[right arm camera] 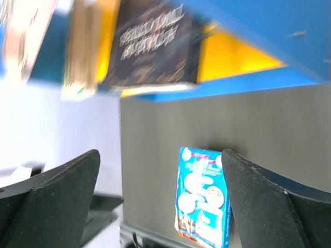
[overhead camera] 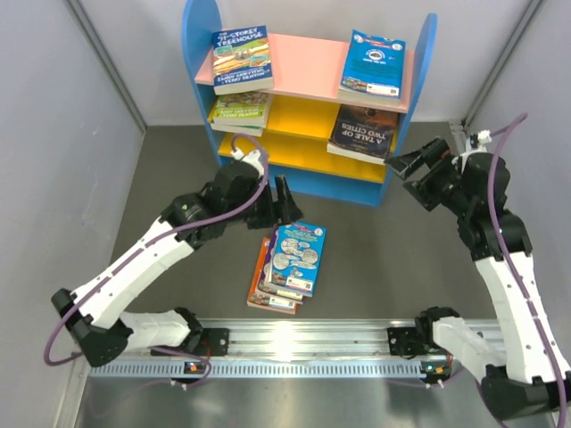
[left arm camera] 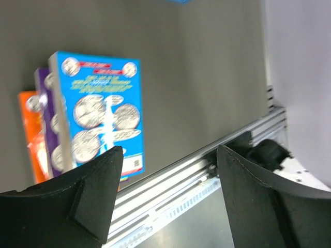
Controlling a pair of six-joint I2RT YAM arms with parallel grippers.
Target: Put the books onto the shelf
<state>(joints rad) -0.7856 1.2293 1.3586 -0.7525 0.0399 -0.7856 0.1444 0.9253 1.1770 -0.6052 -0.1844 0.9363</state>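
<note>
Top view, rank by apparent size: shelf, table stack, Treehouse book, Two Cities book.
1. shelf
2. stack
3. Treehouse book and Two Cities book look alike; Treehouse lies higher, nearer the camera, so unranked.

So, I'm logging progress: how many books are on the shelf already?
4. On the shelf, pink top board: Treehouse book left, blue book right. On the yellow board below: green-yellow book left, A Tale of Two Cities right. Bottom board partly hidden.

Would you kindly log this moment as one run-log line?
shelf: four books | loose stack: light blue book on top | left fingers: open, empty, beside stack | right fingers: open, empty, beside shelf
</note>
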